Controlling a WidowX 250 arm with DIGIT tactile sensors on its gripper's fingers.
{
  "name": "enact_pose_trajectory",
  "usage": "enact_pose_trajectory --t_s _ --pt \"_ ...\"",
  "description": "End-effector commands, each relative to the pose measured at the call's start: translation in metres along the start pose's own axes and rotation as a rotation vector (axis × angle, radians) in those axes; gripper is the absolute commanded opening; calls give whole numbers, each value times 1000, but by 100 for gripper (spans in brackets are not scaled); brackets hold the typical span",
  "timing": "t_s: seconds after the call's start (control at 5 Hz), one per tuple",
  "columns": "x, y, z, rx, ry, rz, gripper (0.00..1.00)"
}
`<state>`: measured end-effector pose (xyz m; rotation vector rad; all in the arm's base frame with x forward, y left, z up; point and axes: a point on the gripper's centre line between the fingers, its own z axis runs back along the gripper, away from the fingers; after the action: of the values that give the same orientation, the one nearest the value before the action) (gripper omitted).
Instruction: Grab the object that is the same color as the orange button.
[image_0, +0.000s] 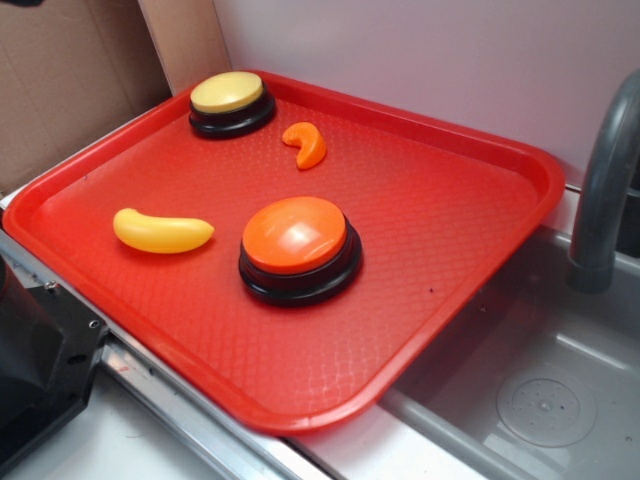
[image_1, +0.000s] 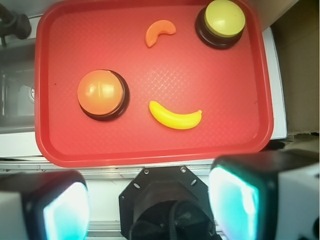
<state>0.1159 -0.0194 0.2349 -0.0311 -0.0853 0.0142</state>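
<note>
Both gripper (image_1: 150, 200) fingers spread apart, blurred, cut off at frame edge, empty, short of tray (image_1: 150, 155).

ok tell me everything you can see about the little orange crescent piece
The orange crescent piece is a small, glossy, plastic-looking curved shape, thicker at one end and tapering toward the other. It lies flat on the red tray, toward the far side, between the yellow-topped button and the orange button, clear of both. Nothing touches it but the tray. The tool is well away, its fingers spread apart.
</note>
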Motion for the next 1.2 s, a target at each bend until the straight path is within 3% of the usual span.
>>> enact_pose_trajectory --t_s 0.0,0.2,0.6,0.8,1.0 --pt "0 0 0 0 0 0 100" --pt "35 -12 -7 29 -53 24 100" --pt "98 -3 -39 137 -198 410 100" --pt "115 10 -61 200 -230 614 100" --pt "134 23 -85 204 -223 683 100"
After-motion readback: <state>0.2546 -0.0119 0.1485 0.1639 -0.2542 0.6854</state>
